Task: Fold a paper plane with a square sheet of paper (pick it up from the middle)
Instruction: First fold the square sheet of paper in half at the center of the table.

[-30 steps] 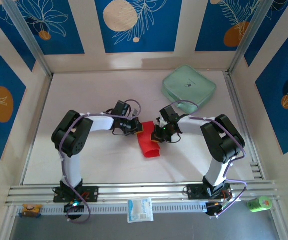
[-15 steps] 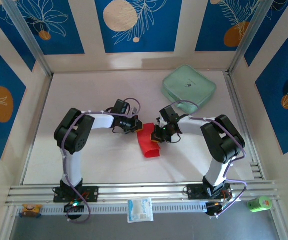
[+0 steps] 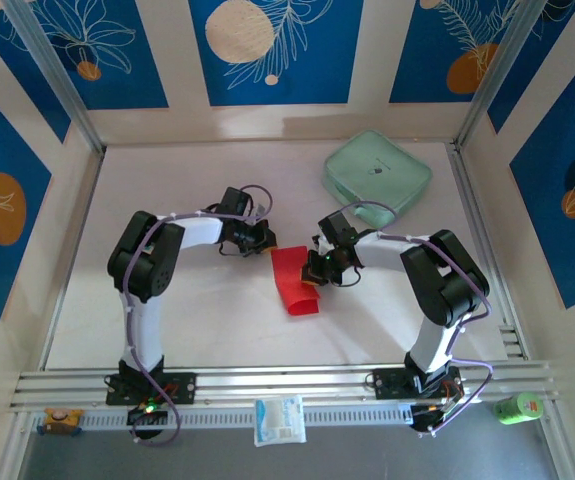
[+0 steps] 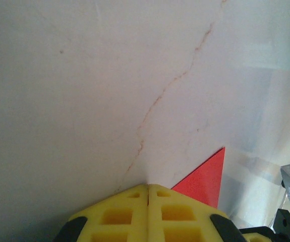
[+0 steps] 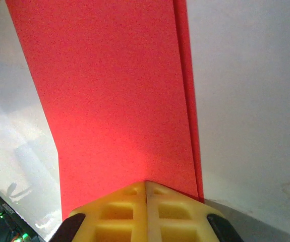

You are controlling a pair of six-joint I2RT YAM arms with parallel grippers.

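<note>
Mid-frame in the top view, the square sheet of paper lies folded on the table. The right gripper, closed, pinches its edge. The left gripper, also closed, sits just beside its corner.

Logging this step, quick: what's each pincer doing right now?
Left pincer: closed, tip beside a corner of the red paper, nothing visibly held.
Right pincer: closed, tip over the red paper, pinching its edge.
</note>
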